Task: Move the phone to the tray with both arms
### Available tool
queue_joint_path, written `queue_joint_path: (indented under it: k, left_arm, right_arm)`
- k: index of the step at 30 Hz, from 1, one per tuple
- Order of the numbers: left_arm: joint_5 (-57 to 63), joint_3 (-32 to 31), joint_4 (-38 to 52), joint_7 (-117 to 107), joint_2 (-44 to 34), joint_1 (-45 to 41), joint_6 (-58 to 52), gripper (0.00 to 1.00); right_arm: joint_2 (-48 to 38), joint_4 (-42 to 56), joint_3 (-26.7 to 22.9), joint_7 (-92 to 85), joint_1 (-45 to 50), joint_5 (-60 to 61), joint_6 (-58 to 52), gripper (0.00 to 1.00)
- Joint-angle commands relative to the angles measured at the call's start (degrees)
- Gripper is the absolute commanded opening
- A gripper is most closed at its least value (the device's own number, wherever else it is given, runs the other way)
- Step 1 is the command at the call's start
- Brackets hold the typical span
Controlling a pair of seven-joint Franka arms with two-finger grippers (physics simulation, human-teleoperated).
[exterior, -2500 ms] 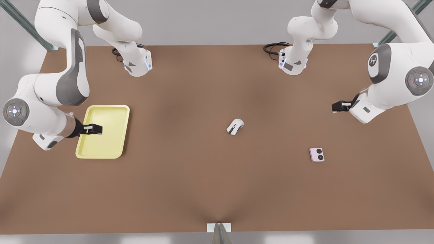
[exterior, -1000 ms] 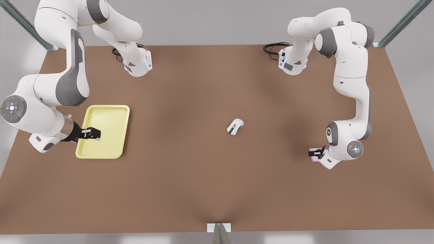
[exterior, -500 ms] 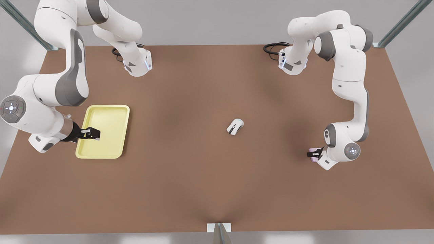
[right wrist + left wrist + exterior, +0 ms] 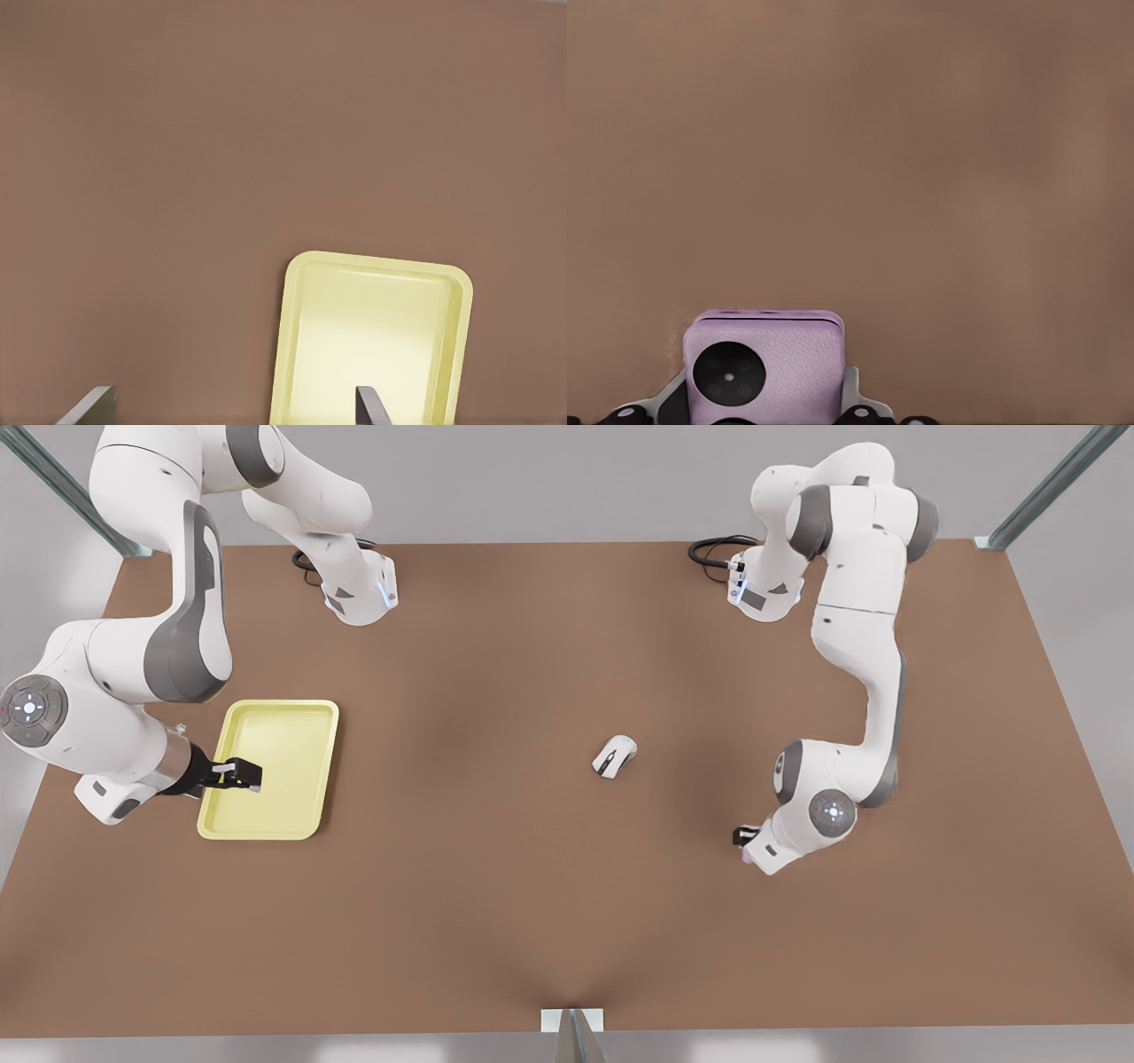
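The left gripper (image 4: 744, 838) pinches the pink phone (image 4: 764, 366), well away from the yellow tray (image 4: 301, 722), past the white mouse (image 4: 614, 755). The right gripper (image 4: 241, 774), fingers spread, hovers over the tray.

I see a plain brown surface (image 4: 496, 886) carrying everything. On it, toward the front view's left, lies the pale yellow tray (image 4: 297, 731), flat, its long side running front to back. Near the middle, somewhat toward the front view's right, sits a white computer mouse (image 4: 614, 755), well apart from the tray. At the far edge the two arm bases (image 4: 359, 593) stand on it, a black cable (image 4: 713, 549) coiled beside one.
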Motion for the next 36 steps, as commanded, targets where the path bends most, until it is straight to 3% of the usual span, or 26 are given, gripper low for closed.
queue_joint_path:
  k: [1, 5, 6, 10, 20, 22, 23, 28, 31, 33, 34, 36]
  left_arm:
    - [-0.56, -0.04, 4.54, -33.86, 1.55, -6.79, -8.06, 0.69]
    - [-0.65, -0.22, 16.75, -50.21, 7.61, -18.92, -8.67, 0.69]
    - [-2.14, -0.31, 24.22, -54.43, 11.04, -20.24, -12.54, 0.69]
    - [-3.99, 0.04, 33.63, -62.43, 19.92, -23.76, -9.12, 0.69]
    - [-5.48, -2.06, 33.72, -60.41, 22.91, -26.49, 0.73, 0.72]
    - [-5.48, -2.15, 33.63, -60.41, 23.43, -26.4, 2.13, 0.75]
    - [-5.48, -2.15, 33.63, -60.23, 23.52, -26.49, 2.22, 0.82]
    - [-5.13, -2.15, 33.37, -21.56, 23.43, -27.37, -1.64, 0.86]
    - [-5.13, -2.15, 33.37, -18.48, 22.91, -27.63, -1.99, 0.87]
    - [-5.22, -1.63, 33.28, -13.74, 14.74, -26.32, -20.16, 0.98]
    - [-5.04, -1.54, 33.37, -14.35, 7.63, -23.15, -35.54, 1.0]
    - [-6.36, -1.89, 33.28, -14.53, -3.8, -16.12, -53.93, 1.0]
  right_arm:
    - [-0.07, 0.05, 0.02, -0.1, 0.01, 0.04, -0.08, 1.0]
    - [-0.07, 0.05, 0.02, -0.1, -0.08, 0.04, 0.01, 1.0]
    - [-0.07, -0.04, 0.02, -0.1, -0.08, 0.04, 0.01, 1.0]
    - [-0.07, 0.05, 0.02, -0.19, -0.08, 0.04, 0.01, 1.0]
    - [-0.07, -0.04, 0.02, -0.19, -0.25, 0.04, 0.01, 1.0]
    - [-0.07, -0.04, 0.02, -0.19, -0.25, 0.04, 0.01, 1.0]
    - [-0.07, -0.04, 0.02, -0.19, -0.25, 0.04, 0.01, 1.0]
    - [-0.07, -0.04, 0.02, -0.28, -0.34, 0.04, 0.01, 1.0]
    - [-0.07, -0.04, -0.07, -0.28, -0.34, 0.04, 0.01, 1.0]
    - [-0.07, -0.04, 0.02, -0.19, -0.34, 0.04, 0.01, 1.0]
    - [-0.07, -0.04, 0.02, -0.19, -0.34, 0.04, 0.01, 1.0]
    - [-0.07, -0.04, -0.07, -0.19, -0.25, 0.04, 0.01, 1.0]
